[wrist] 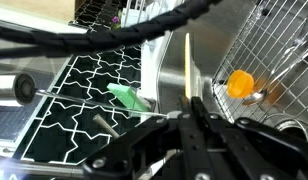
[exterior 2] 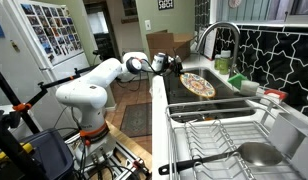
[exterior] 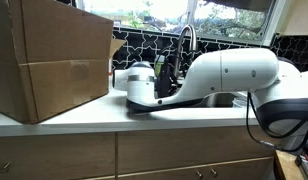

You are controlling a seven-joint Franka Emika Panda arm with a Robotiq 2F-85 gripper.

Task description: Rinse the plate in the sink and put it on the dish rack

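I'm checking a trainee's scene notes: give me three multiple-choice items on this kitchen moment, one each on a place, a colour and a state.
1. Where is the plate? A on the cardboard box; B at the sink; C on the floor.
2. The backsplash tiles are: A black; B white; C green.
3. The gripper is: A wide open; B shut; C out of every view.

Answers: B, the plate shows within the basin's outline. A, the tiles are dark with pale joints. B, the wrist view shows the gripper closed together.

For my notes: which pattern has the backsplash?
Backsplash: black with irregular white lines, best in an exterior view.
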